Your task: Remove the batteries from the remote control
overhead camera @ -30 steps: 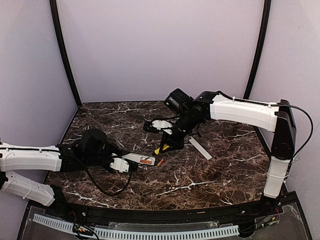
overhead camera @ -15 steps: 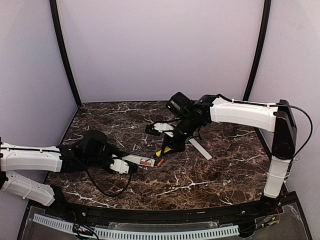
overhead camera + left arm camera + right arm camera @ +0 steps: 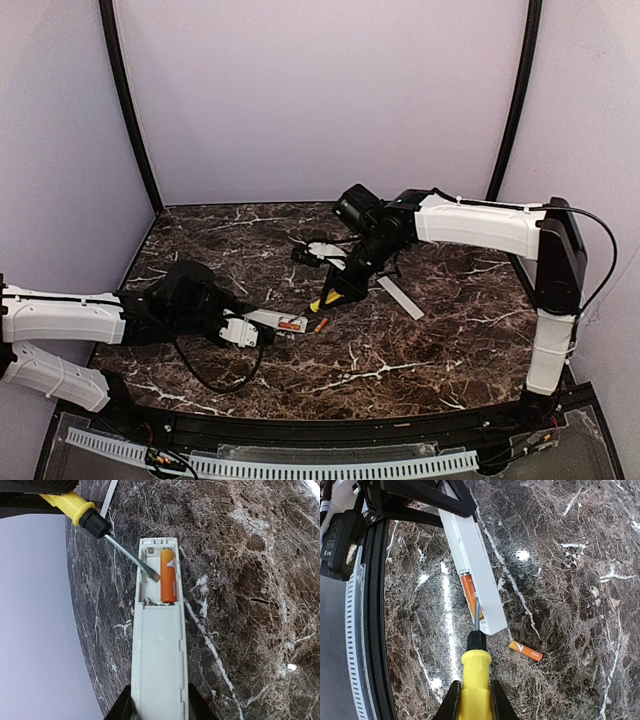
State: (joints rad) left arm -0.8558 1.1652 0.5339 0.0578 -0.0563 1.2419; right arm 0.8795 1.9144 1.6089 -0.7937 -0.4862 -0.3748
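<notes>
Marble tabletop [image 3: 420,370], lilac walls [image 3: 320,100], remote control [image 3: 275,318]

The right arm [image 3: 480,225] has been swung slightly: in the top view its upright rear link is now seen a little further left. The right gripper [image 3: 338,287] has been brought down a touch nearer the table [image 3: 450,340]. The screwdriver [image 3: 324,298] clamped in it has been carried closer to the open end of the remote [image 3: 283,321]. The blade is now set inside that open end, with its tip beside the battery [image 3: 168,575] lodged there. Most of the gripper's shift was made in the first half of the second, and the rear link was swung afterwards.
</notes>
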